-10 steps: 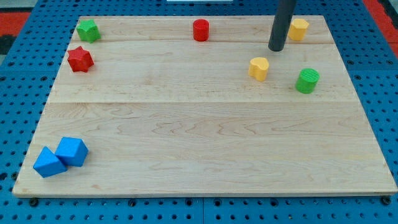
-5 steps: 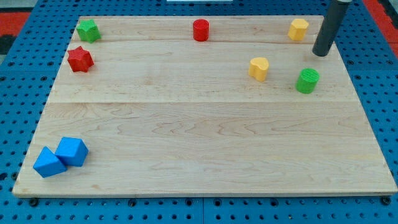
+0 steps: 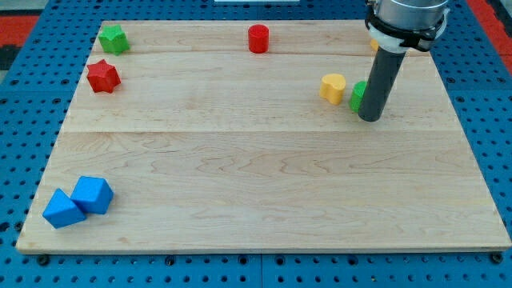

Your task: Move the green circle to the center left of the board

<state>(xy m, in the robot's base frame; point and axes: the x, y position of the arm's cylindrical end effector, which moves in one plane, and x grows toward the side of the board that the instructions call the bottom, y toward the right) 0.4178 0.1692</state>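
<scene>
The green circle [image 3: 357, 95] stands at the board's upper right, mostly hidden behind my rod; only its left edge shows. My tip [image 3: 370, 118] rests on the board against the circle's right and lower side. A yellow heart-shaped block [image 3: 333, 86] stands just left of the green circle, close to it or touching. The centre left of the wooden board [image 3: 256, 176] lies far to the view's left.
A red cylinder [image 3: 258, 38] is at the top centre. A green star [image 3: 113, 38] and a red star [image 3: 102, 75] are at the top left. A blue cube and a blue triangular block sit at the bottom left. A yellow block at the top right is almost hidden behind the arm.
My tip swung right past the yellow block, then came down to the green circle's right side. The green circle has slid left toward the yellow heart.
</scene>
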